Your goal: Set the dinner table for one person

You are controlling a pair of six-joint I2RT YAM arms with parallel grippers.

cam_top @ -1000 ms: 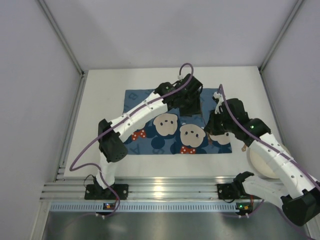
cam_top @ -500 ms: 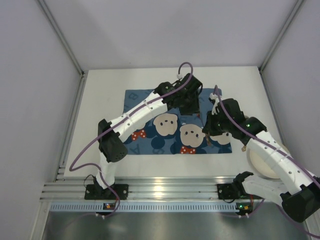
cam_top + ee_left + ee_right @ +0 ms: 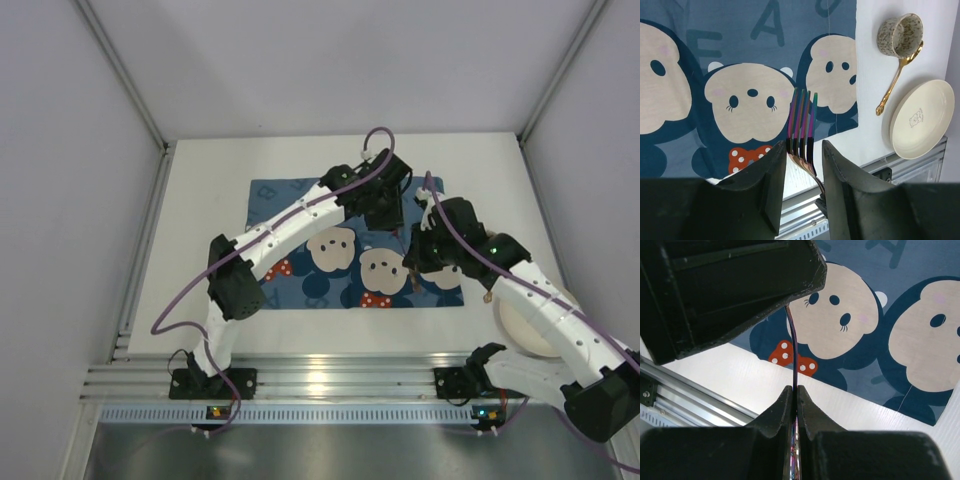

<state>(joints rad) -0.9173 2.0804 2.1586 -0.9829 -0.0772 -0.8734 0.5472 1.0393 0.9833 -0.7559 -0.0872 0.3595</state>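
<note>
Fork (image 3: 801,120) above placemat (image 3: 805,20) lettered "E", "A"

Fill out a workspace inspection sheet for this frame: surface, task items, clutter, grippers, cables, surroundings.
Surface: white dinner table, blue cartoon placemat lying flat on it.
Job's things: fork held above the placemat; speckled cup, gold spoon beside it and cream plate on the table right of the placemat.
Clutter: nothing seen.
Grippers: right gripper shut on the fork's handle; left gripper open, fingers either side of the tines.
Cables: purple cable along each arm, clear of the tableware.
Surroundings: grey enclosure walls, aluminium rail at near edge.
</note>
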